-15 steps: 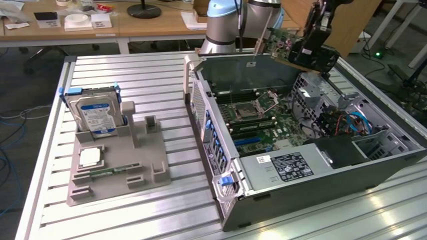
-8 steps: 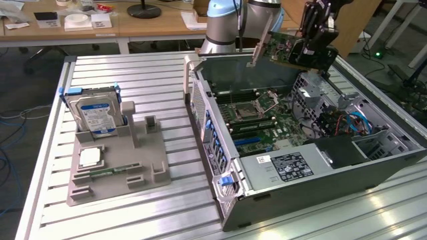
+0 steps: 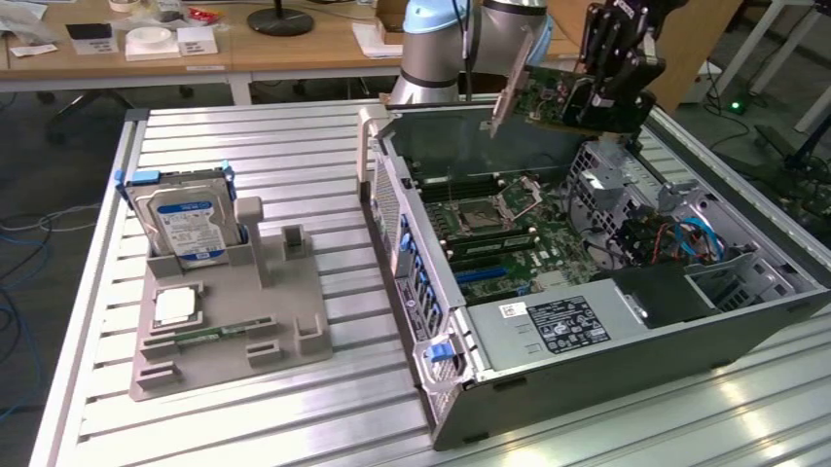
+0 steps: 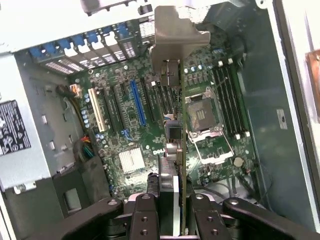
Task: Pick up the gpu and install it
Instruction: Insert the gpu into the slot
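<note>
The jaws pinch the gpu (image 3: 546,92) by its edge. It hangs above the far end of the open case (image 3: 624,350), over the motherboard (image 4: 130,125).

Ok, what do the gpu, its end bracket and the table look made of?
gpu: green circuit board, matte, with soldered parts showing. Its bracket: probably bare sheet metal, dull grey with a bent tab. Table: likely aluminium profile, brushed silver, glare along its grooves.

Below the gpu (image 3: 543,92) the motherboard (image 3: 520,258) lies open from above. Case walls (image 3: 624,389), a near silver shroud (image 3: 559,326) and blue cables (image 3: 688,238) at the exterior view's right hem it in.
</note>
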You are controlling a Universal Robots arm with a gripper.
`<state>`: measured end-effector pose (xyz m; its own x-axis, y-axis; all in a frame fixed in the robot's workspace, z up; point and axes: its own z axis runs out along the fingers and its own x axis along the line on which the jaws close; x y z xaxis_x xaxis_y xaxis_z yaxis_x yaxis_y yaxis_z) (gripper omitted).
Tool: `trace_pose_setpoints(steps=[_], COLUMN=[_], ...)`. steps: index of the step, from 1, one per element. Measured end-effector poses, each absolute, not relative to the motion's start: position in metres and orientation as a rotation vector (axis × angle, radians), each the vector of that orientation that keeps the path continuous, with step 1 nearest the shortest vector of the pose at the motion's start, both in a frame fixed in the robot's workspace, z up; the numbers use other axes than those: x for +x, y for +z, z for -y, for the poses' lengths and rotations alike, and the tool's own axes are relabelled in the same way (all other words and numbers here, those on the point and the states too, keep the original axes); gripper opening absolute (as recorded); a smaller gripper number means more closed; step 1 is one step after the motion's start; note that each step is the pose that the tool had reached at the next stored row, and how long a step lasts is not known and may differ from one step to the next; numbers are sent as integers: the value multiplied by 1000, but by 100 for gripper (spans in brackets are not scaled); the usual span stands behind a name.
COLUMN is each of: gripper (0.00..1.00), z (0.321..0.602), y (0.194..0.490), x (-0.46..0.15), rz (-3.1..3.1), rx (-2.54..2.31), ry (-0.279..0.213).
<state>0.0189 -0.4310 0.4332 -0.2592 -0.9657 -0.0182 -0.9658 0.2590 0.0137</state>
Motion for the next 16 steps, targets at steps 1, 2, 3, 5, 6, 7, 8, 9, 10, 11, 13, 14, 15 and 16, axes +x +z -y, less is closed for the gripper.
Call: trace_pose_setpoints(steps=[1, 2, 3, 5, 6, 7, 8, 9, 10, 11, 13, 14, 15, 16], gripper=[28, 28, 28, 28, 28, 28, 28, 28, 28, 28, 28, 28, 28, 28], z=[431, 431, 431, 431, 431, 431, 431, 431, 431, 431, 431, 431, 431, 431], y=[433, 433, 433, 432, 432, 431, 431, 431, 430, 430, 429, 428, 428, 427], x=[19, 19, 19, 19, 19, 19, 19, 19, 19, 19, 19, 19, 19, 19], rz=[-2474, -2464, -2457, -2451, -2449, -2447, -2444, -2441, -2437, -2433, -2421, -2409, -2391, -2374], rx=[-1925, -1939, -1947, -1955, -1956, -1957, -1960, -1962, -1964, -1968, -1979, -1994, -2016, -2037], ry=[34, 34, 34, 35, 36, 37, 37, 38, 39, 40, 43, 43, 43, 44])
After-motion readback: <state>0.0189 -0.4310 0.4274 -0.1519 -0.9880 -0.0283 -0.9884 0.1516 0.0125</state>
